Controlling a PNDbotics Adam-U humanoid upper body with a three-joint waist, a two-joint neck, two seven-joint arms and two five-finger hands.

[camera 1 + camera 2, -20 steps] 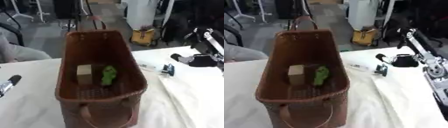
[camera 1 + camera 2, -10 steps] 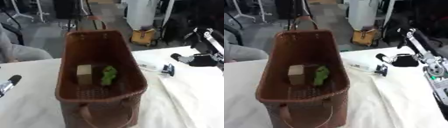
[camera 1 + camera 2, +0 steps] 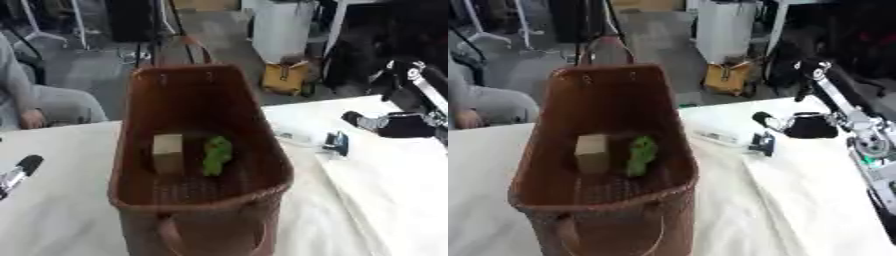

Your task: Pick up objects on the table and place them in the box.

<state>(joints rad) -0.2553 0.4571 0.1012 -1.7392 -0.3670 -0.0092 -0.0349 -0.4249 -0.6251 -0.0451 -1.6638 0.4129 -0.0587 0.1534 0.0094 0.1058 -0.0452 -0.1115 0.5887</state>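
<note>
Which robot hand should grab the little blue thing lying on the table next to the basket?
Probably the right hand. It hovers just beside the small blue object, on the same side of the brown woven basket. The left hand sits far off on the basket's other side.

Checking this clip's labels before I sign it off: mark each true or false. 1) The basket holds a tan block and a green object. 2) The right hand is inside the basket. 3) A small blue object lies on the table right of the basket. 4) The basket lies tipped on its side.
1) True: the tan block and green object lie in the basket.
2) False: the right hand is over the table, right of the basket.
3) True: the blue object lies on the white cloth.
4) False: it stands upright, open side up.
</note>
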